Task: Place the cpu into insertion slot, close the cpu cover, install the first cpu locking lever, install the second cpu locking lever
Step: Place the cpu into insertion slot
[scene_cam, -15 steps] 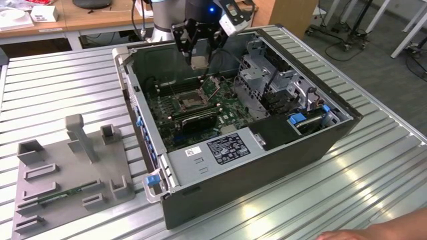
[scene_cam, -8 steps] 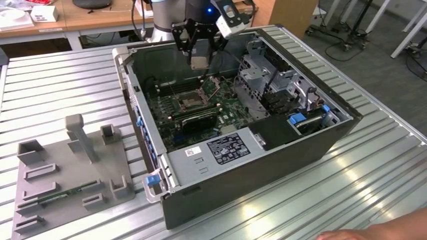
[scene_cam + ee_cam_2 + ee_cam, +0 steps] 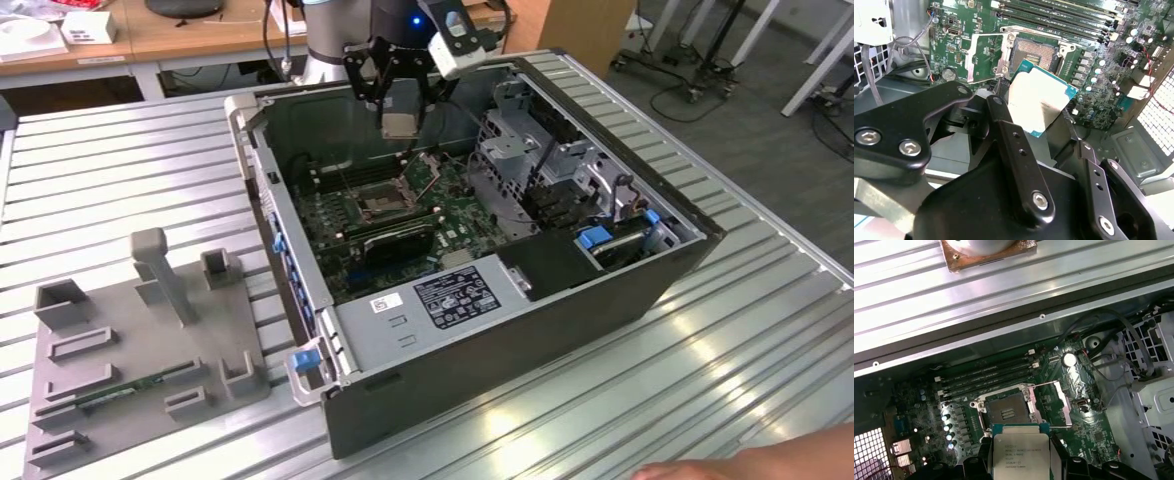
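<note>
My gripper point(image 3: 400, 108) hangs over the open computer case, shut on the cpu point(image 3: 400, 125), a flat square chip with a silvery top and green edge. In both wrist views the cpu point(image 3: 1039, 97) point(image 3: 1020, 452) sits between my black fingers point(image 3: 1004, 130), held above the motherboard and apart from it. The insertion slot point(image 3: 378, 205) point(image 3: 1036, 52) point(image 3: 1006, 411) lies bare below, its contact field showing. Beside the slot the cpu cover point(image 3: 985, 56) point(image 3: 1055, 404) is swung open as a thin metal frame.
The case walls point(image 3: 267, 190) and a metal drive cage point(image 3: 534, 150) flank the motherboard. Long memory slots point(image 3: 986, 375) run beside the socket. A grey fixture board point(image 3: 134, 340) lies on the slatted table at the exterior view's left. A person's hand point(image 3: 747, 465) rests at the lower right.
</note>
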Controlling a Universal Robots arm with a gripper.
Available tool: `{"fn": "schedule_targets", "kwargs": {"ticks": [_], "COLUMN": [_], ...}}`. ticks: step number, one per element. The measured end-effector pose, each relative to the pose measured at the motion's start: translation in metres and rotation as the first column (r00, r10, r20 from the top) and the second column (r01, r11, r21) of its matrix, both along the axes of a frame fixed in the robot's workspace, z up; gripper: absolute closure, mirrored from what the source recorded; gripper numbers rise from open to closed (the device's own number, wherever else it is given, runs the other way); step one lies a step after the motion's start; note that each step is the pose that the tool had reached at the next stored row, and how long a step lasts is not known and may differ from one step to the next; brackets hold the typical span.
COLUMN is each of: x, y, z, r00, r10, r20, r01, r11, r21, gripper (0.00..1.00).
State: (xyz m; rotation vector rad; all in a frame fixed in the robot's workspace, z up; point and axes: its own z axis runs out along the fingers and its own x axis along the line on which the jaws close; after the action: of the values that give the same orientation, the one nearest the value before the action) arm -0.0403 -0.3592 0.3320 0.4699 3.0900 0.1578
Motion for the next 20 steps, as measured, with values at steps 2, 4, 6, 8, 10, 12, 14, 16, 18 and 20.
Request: {"fn": "schedule_targets", "kwargs": {"ticks": [2, 4, 6, 8, 10, 12, 14, 16, 18, 20], "x": [0.0000, 0.0000, 0.0000, 0.0000, 0.0000, 0.0000, 0.0000, 0.0000, 0.0000, 0.0000], "y": [0.0000, 0.0000, 0.0000, 0.0000, 0.0000, 0.0000, 0.0000, 0.0000, 0.0000, 0.0000], "z": [0.0000, 0.0000, 0.0000, 0.0000, 0.0000, 0.0000, -0.0001, -0.0003, -0.0005, -0.0007], "r00": [1.0000, 1.0000, 1.0000, 1.0000, 1.0000, 1.0000, 0.9997, 0.9988, 0.9965, 0.9930], "r10": [0.000, 0.000, 0.000, 0.000, 0.000, -0.007, -0.023, -0.049, -0.083, -0.118], "r20": [0.0000, 0.0000, 0.0000, 0.0000, 0.0000, 0.0000, 0.0000, 0.0000, 0.0000, 0.0000], "r01": [0.000, 0.000, 0.000, 0.000, 0.000, 0.007, 0.023, 0.049, 0.083, 0.118], "r11": [1.0000, 1.0000, 1.0000, 1.0000, 1.0000, 1.0000, 0.9997, 0.9988, 0.9965, 0.9930], "r21": [0.0000, 0.0000, 0.0000, 0.0000, 0.0000, 0.0000, 0.0000, 0.0000, 0.0000, 0.0000], "gripper": [0.46, 0.46, 0.46, 0.46, 0.46, 0.46, 0.46, 0.46, 0.46, 0.46]}}
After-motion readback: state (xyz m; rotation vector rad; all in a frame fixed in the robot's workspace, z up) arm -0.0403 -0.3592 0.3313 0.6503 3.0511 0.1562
